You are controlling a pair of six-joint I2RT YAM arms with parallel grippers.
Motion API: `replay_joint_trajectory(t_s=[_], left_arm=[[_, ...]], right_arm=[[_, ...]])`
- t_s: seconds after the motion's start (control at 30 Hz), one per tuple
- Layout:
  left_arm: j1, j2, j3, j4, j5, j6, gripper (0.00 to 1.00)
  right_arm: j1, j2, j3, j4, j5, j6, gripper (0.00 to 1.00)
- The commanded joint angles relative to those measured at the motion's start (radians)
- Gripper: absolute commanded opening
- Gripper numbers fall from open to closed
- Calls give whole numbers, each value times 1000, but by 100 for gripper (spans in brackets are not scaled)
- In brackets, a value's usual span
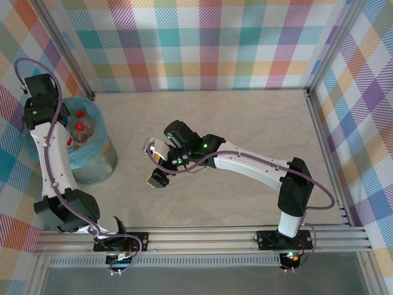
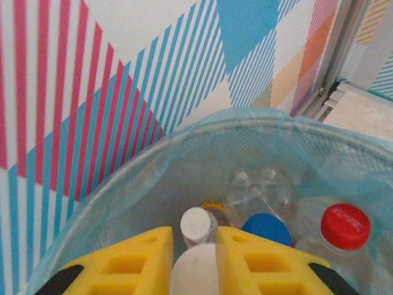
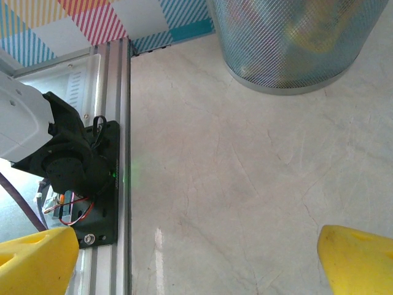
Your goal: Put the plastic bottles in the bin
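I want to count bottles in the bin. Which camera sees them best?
Left wrist view: past the white round thing in the left gripper, it looks into the bin, showing a red cap, blue cap and white cap. Top external view shows two red caps. Right wrist view shows blurred colours through the bin's mesh.

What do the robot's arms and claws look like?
Both the left arm and right arm have white links joined by black joint housings, with a purple cable looped along each. A small green light glows near the right arm's wrist. The left claw and right claw have chunky yellow fingers; the left one's show rectangular recesses.
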Motion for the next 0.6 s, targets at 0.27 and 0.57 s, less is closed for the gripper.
replay_joint_trajectory(t_s=[0.27, 0.57], left_arm=[[2, 213, 11, -105, -30, -25, 30], [2, 140, -24, -56, -4, -58, 34]], right_arm=[[9, 14, 40, -35, -23, 5, 100], [9, 23, 58, -42, -26, 4, 100]])
